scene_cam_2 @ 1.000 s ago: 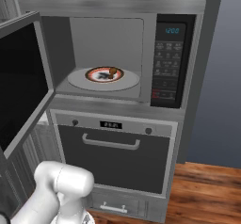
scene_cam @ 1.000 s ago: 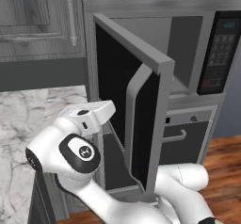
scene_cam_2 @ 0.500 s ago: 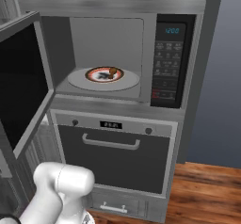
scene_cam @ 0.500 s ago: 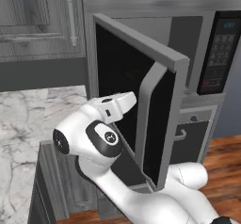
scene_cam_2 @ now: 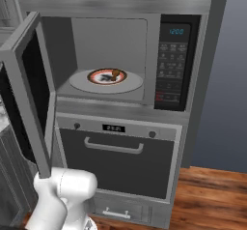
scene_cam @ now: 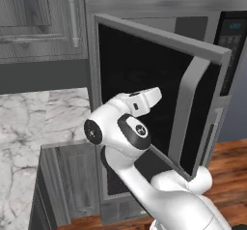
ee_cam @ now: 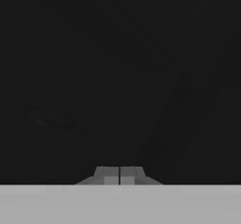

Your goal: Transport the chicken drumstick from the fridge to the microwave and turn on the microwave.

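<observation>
Task progress: the chicken drumstick (scene_cam_2: 115, 73) lies on a patterned plate (scene_cam_2: 98, 79) on the round turntable (scene_cam_2: 132, 84) inside the microwave (scene_cam_2: 116, 55). Judged from this, the transport step is complete.
Remaining steps: close the microwave door (scene_cam_2: 30, 91), then start the unit at the black keypad panel (scene_cam_2: 171, 74) on the right. The display (scene_cam_2: 177, 31) is lit.
Door state: hinged at the left, swung part-way between open and shut; the cavity is exposed in the right base view. In the left base view the black glass (scene_cam: 140, 86) and curved grey handle (scene_cam: 185, 103) face the camera.
End effector: the end effector (ee_cam: 119, 177) has its fingertips pressed together, pinching nothing. It points at the dark door glass at close range; whether it touches the glass cannot be determined.
Arm position: the wrist (scene_cam: 143, 101) is raised against the outer face of the door, near its middle.
Surface: a grey-veined marble tabletop (scene_cam: 34, 122) lies at the left, above grey base cabinets (scene_cam: 67, 183).
Room: oven (scene_cam_2: 118, 161) with horizontal handle below the microwave; grey wall cabinets (scene_cam: 38, 21) above; wooden floor (scene_cam_2: 212, 200) at lower right.
</observation>
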